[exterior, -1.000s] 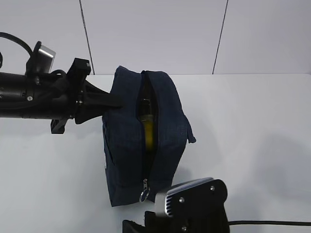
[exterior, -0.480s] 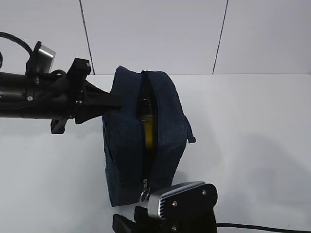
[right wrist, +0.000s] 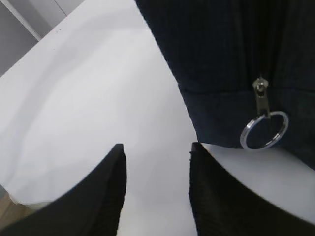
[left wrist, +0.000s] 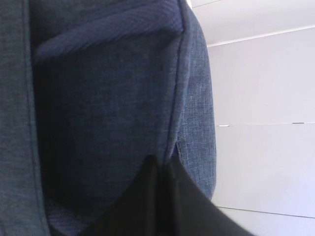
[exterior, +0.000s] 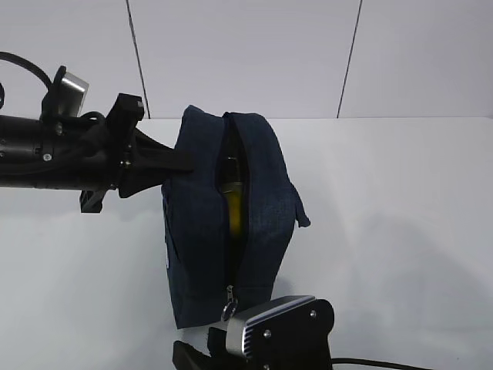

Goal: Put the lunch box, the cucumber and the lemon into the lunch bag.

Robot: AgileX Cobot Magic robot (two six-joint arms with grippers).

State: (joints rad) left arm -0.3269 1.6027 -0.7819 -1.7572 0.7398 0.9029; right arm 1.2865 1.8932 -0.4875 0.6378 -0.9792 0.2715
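My left gripper is pinched shut on the lunch bag; my right gripper, jaws apart, should centre on the ring pull up-right of it.

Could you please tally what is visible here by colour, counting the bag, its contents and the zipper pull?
Navy: 1, lunch bag
Yellow: 1, lemon, seen through the open zipper
Silver: 1, ring pull
Total: 3

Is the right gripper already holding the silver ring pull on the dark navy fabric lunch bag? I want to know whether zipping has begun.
No. The right gripper stands open over the white table, with the silver ring pull hanging free beside it on the lunch bag.
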